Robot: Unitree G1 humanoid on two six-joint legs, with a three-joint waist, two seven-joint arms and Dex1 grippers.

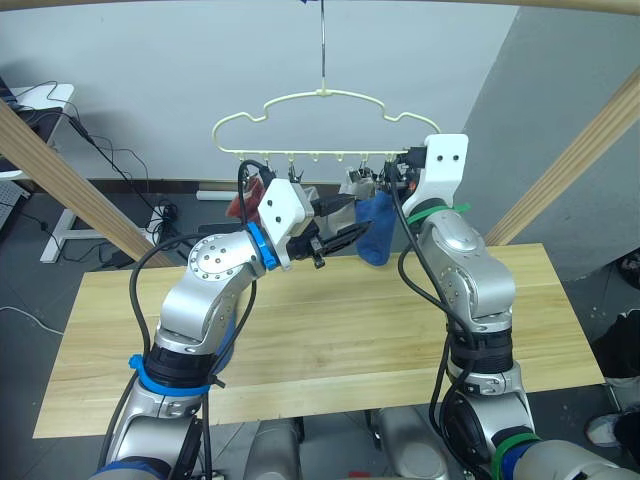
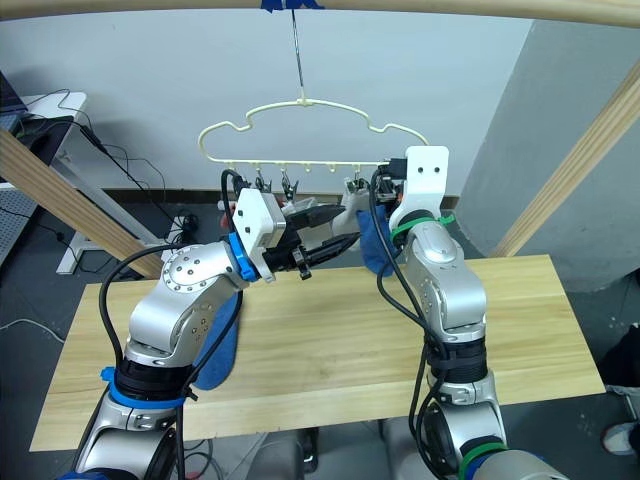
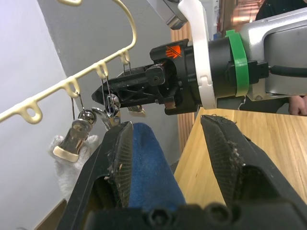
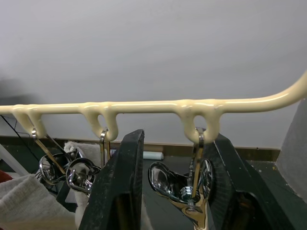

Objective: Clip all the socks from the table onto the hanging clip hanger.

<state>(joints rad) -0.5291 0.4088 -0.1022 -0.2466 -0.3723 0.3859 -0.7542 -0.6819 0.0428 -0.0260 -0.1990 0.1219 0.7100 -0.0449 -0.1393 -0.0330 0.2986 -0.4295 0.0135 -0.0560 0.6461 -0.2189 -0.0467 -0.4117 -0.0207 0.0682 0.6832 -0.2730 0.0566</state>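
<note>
The pale yellow clip hanger [image 1: 325, 95] hangs by its hook above the far edge of the table [image 1: 330, 340]. A rust red sock [image 1: 243, 200] hangs at its left end and a light grey sock [image 4: 19, 201] hangs further along. A blue sock [image 1: 378, 230] hangs below the right-hand clips. My left gripper [image 3: 165, 127] is open, with this blue sock against one finger [image 3: 117, 158]. My right gripper [image 4: 175, 139] is up at the hanger's bar, its fingers on either side of a metal clip [image 4: 184, 184]. Another blue sock [image 2: 218, 345] lies on the table under my left arm.
Flat-sided wooden beams of a frame slant up on the left [image 1: 70, 180] and on the right [image 1: 580, 160], and a top bar [image 2: 450, 8] carries the hanger's hook. Cables and a white desk leg [image 1: 60, 230] are on the floor beyond the table's left end.
</note>
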